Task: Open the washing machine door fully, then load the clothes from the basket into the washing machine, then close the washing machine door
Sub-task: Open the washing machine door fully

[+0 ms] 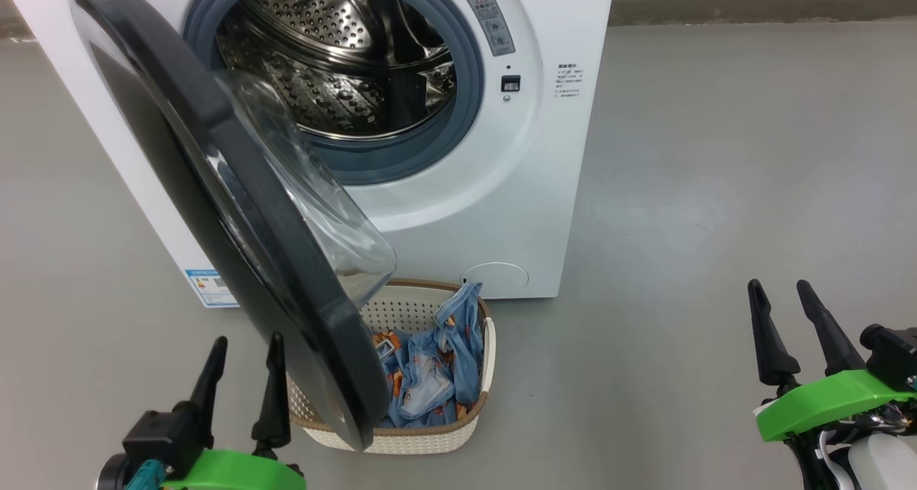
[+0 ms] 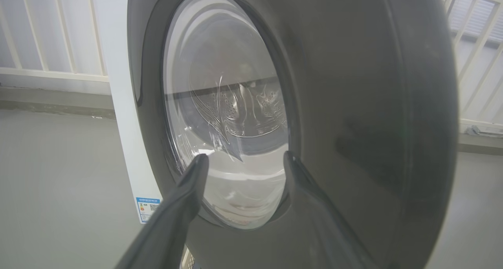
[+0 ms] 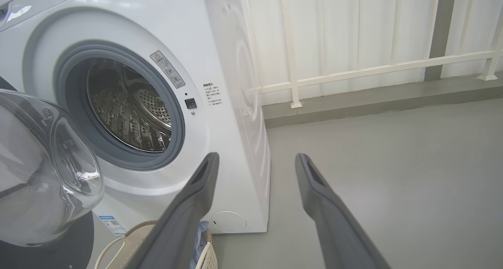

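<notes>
Head view. White washing machine at the top, mouth uncovered, steel drum ringed by a grey gasket. Washing machine door swung out on its left-hand hinge, nearly edge-on to the camera, glass bowl bulging toward the drum side. Basket on the grey floor just before the washing machine's foot, its left part hidden behind the door's lower edge; touching or apart, not to be told. Clothes heaped inside the basket, one blue fold rising above the far rim. Left gripper low at the left, just beside the door's outer face, fingers spread, holding nothing. Right gripper low at the right, well apart from basket and washing machine, fingers likewise spread and bare.

Left wrist view. Left gripper pointing at the glossy outer face of the washing machine door, fingers apart, tips framing the lower part of the glass bowl; contact not to be told. Blue label low on the white front, left of the door.

Right wrist view. Right gripper parted over the floor, nothing between the fingers. Washing machine to the left, drum open to view, glass bowl at the left edge. Below, a strip of basket and a scrap of blue clothes beside the left finger. White railing behind.
</notes>
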### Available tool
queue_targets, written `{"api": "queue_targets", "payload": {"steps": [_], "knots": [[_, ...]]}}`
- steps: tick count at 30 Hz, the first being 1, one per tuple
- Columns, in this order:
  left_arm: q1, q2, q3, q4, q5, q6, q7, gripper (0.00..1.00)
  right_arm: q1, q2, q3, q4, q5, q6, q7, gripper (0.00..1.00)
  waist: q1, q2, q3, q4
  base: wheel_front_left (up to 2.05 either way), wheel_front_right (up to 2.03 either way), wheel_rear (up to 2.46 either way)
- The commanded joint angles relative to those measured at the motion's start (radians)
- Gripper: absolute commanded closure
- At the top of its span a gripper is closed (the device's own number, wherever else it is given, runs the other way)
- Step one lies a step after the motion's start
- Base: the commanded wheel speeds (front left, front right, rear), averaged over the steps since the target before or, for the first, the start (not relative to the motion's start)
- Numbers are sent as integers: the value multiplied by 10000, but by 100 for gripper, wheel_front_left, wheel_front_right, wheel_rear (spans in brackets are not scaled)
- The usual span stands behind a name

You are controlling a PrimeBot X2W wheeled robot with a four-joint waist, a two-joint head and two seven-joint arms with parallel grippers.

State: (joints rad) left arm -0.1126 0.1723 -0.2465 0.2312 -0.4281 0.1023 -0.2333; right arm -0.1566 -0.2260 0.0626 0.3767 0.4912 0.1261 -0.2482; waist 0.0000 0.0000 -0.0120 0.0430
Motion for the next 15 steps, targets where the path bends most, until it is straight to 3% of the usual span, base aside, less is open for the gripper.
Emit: {"api": "queue_targets", "payload": {"steps": [1,2,9,15], "knots": [[-243,249,309,-321,107,65,-68,70,-298,-132,149,-201,-150,46,-122,0,0,0,-1,-3,0,0,0],[-248,254,305,-340,101,69,-68,100,-297,-126,142,-201,-151,46,-123,0,0,0,-3,-2,0,0,0],[-332,285,344,-845,119,92,-132,100,-257,-108,68,-215,-148,46,-127,0,0,0,-35,37,0,0,0],[-502,246,462,-2121,132,130,-198,100,-241,-105,78,-227,-110,46,-129,0,0,0,-57,96,0,0,0]]}}
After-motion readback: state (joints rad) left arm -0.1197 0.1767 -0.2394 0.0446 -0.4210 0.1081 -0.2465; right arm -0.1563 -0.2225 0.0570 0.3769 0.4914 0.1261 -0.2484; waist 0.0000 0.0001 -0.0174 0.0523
